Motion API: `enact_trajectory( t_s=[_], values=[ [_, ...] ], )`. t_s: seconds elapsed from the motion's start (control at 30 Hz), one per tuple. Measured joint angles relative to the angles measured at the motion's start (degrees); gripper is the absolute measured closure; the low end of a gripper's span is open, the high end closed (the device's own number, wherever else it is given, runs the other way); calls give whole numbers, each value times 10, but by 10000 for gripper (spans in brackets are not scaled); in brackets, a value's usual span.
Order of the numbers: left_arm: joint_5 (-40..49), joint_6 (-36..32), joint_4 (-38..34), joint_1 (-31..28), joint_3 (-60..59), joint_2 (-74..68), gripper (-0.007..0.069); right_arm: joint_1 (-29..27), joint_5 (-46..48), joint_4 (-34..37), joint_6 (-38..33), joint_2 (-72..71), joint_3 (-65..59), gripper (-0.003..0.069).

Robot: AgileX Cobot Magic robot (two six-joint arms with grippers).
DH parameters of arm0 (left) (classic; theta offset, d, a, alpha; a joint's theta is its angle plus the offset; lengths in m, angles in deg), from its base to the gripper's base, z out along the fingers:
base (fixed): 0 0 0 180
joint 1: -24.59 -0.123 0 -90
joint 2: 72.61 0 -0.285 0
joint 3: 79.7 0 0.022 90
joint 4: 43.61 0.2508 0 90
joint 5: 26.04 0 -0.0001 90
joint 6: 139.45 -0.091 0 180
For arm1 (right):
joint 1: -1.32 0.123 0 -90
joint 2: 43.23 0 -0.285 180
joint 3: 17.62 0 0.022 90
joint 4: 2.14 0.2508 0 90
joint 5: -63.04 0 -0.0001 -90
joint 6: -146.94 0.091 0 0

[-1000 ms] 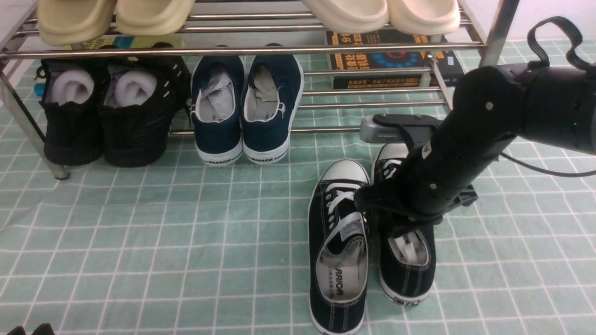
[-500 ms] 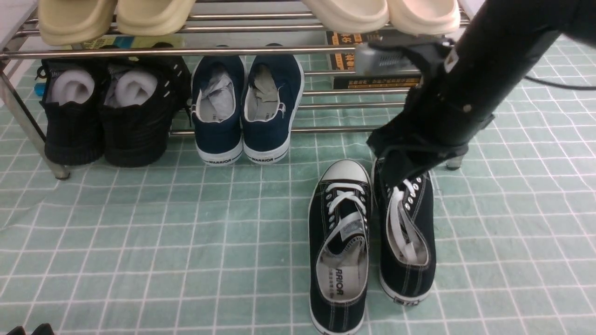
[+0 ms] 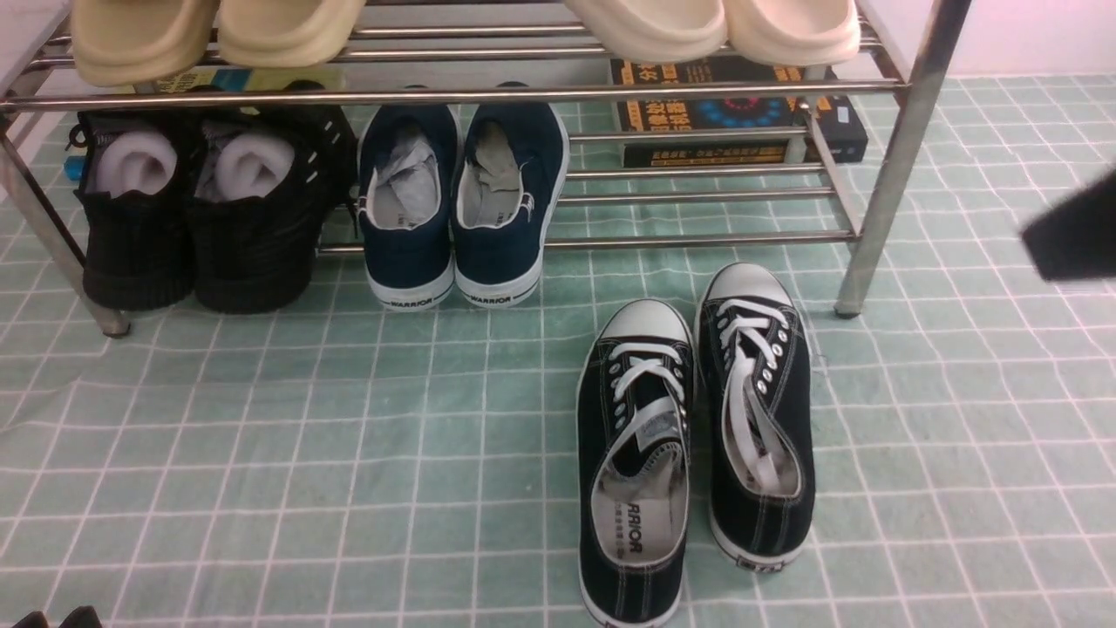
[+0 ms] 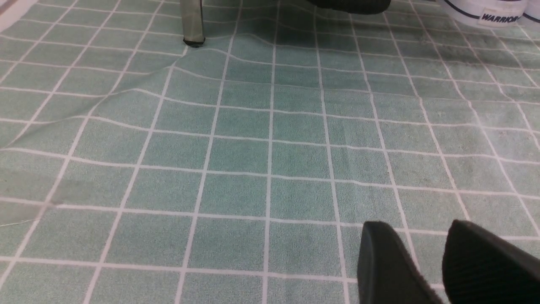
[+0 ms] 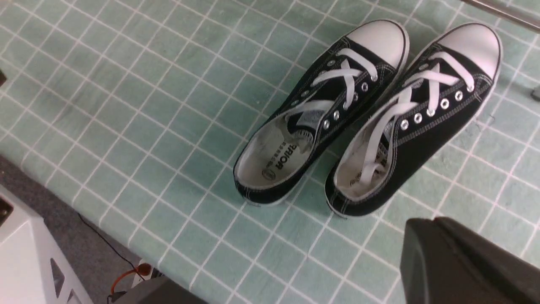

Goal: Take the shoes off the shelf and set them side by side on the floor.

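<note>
Right gripper is closed and holds nothing; its dark fingers sit together in the right wrist view, up over the floor near the heels of the shoes. Front view catches only a black bit of it at the right edge, well apart from the shoes. Left gripper hangs low over bare floor, 2 black fingers apart with a gap between them, nothing in it; its tips just show at the front view's bottom-left corner.

Both shoes lie on the floor in front of the shelf, side by side, sides touching or nearly so, toes toward the shelf. Right shoe sits further forward, its toe cap near the shelf's right front leg. Left shoe shows a grey insole with print; right one has laces trailing into its opening.

Lower tier holds navy slip-ons and black knit shoes with white stuffing, heels outward. Beige slippers and cream slippers are on the top tier. A dark box lies behind the lower bars. Floor is wrinkled by the shelf's leg in the left wrist view.
</note>
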Motion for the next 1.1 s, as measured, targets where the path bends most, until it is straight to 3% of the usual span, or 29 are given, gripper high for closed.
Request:
enact_trajectory(
  t_s=[0.07,0.1,0.13,0.33,0.5,1.1],
  values=[
    [0,0,0,0,0,0,383,0,-32,0,0,-67,-69,650],
    [0,0,0,0,0,0,383,0,-113,0,-7,-135,-153,650],
    [0,0,0,0,0,0,383,0,-113,0,-7,-143,-164,650],
    [0,0,0,0,0,0,383,0,-442,0,-55,-320,-486,651],
    [0,0,0,0,0,0,383,0,-562,0,-60,-359,-591,653],
    [0,0,0,0,0,0,383,0,-582,2,-61,-361,-622,646]
  ],
)
